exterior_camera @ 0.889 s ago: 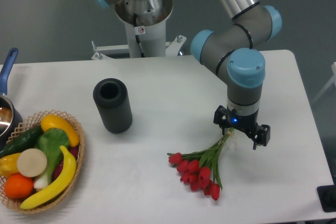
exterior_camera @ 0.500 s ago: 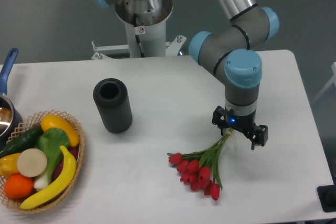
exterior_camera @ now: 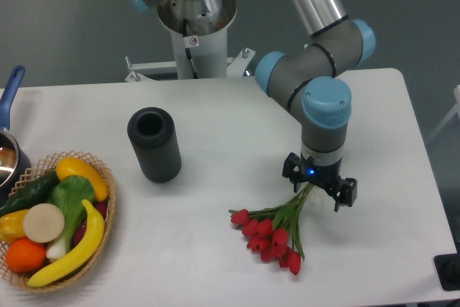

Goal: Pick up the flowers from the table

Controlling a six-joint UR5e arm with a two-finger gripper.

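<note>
Flowers [exterior_camera: 272, 229] lie flat on table [exterior_camera: 215, 257] nr front edge, right of centre, buds toward front. Gripper [exterior_camera: 318, 188] pointing down over stem ends, fingers spread either side, not closed on stems. Basket [exterior_camera: 108, 210] at front-left corner. Black cylinder [exterior_camera: 154, 144] upright, mid-left.

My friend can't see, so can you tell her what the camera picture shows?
A robot arm's gripper hangs over the stem end of a bunch of red tulips lying on a white table. A black cylinder stands further left, and a basket of fruit and vegetables sits at the left edge.
</note>
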